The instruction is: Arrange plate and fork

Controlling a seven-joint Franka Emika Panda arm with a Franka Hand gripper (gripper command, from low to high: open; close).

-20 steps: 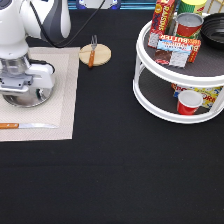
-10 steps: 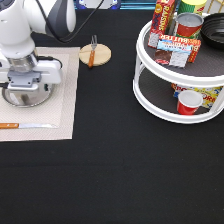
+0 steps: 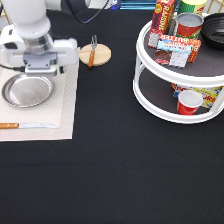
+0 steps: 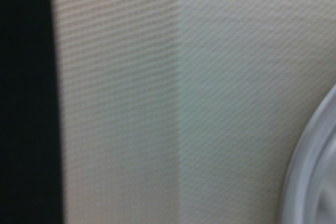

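Note:
The silver plate [image 3: 27,90] lies flat on the beige placemat [image 3: 65,107] at the exterior view's left. My gripper [image 3: 42,71] hovers just past the plate's far rim, open and holding nothing. The fork [image 3: 92,50], with its orange-brown handle and its tines pointing to the view's top, rests on the round wooden coaster [image 3: 101,54] to the right of the gripper. In the wrist view the plate's rim [image 4: 319,165] curves along one edge over the placemat's weave [image 4: 187,110].
A wooden-handled knife [image 3: 25,126] lies on the placemat's near edge. A white two-tier turntable [image 3: 150,92] with cans, boxes, a black bowl and a red cup [image 3: 189,101] stands at the right. The table is black cloth [image 3: 115,170].
The arm has moved toward the exterior view's top and right, off the plate. The plate now shows whole on the placemat. The fork and knife have not moved.

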